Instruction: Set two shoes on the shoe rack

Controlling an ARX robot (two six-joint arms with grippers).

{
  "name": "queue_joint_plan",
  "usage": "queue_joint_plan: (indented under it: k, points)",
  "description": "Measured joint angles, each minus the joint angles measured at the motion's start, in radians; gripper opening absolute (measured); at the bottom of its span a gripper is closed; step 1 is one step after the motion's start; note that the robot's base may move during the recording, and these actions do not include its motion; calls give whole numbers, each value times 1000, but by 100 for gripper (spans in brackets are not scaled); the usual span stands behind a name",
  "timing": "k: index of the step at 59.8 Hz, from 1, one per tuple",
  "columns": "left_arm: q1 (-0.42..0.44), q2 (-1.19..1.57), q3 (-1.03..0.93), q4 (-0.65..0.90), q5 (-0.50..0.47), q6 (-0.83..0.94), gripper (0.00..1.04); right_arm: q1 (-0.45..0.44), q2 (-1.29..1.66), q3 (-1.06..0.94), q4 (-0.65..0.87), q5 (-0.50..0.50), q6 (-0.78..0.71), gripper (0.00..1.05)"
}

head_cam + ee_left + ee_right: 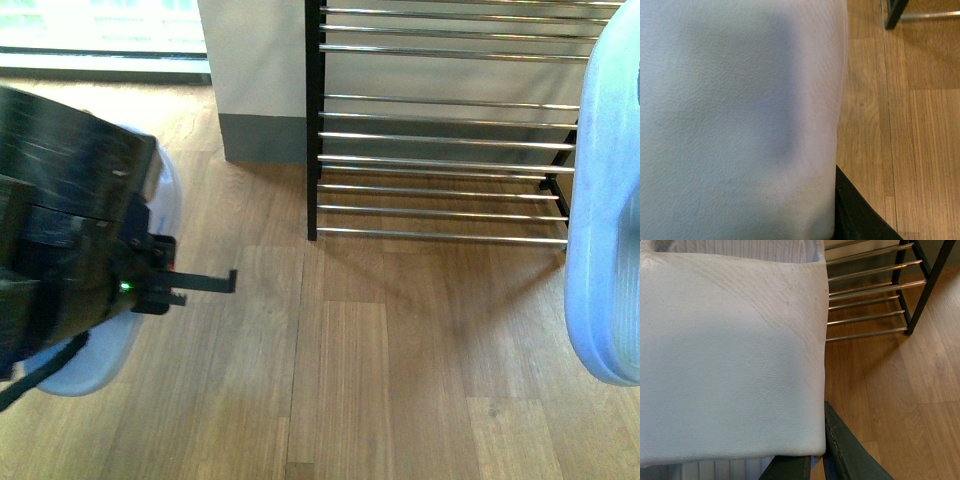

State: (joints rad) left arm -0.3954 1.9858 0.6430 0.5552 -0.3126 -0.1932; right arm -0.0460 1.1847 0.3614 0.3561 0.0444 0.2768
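Slides, 2: likely light, bendy rubber, grippy. Left gripper [190, 285] clenched on left slide [160, 190] strap; right gripper [822, 460] likewise on right slide [605, 200] strap. Strap pinch suits.

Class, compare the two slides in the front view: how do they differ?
The left slide is mostly hidden behind the left arm; the right slide shows plainly, cut only by the picture edge. The left slide sits clear of the rack in view; the right slide overlaps its right end. Both are pale blue.

left slide [168, 200] | right slide [605, 220] — pale blue | shoe rack [313, 150] — upright, between
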Motion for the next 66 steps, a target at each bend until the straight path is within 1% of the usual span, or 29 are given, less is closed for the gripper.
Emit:
queue_joint_plan:
  k: [10, 17, 27, 32, 35, 66]
  points:
    - [20, -238, -121, -27, -27, -6, 2, 0, 0, 0, 0, 0, 0, 1]
    - [39, -408, -186, -82, -40, -5, 2, 0, 0, 0, 0, 0, 0, 1]
    - [53, -645, -247, -197, -69, 5, 2, 0, 0, 0, 0, 0, 0, 1]
    - [50, -836, -273, -311, -109, 21, 2, 0, 0, 0, 0, 0, 0, 1]
    - [49, -902, -282, -332, -116, 26, 2, 0, 0, 0, 0, 0, 0, 1]
    - [47, -923, -285, -336, -117, 35, 2, 0, 0, 0, 0, 0, 0, 1]
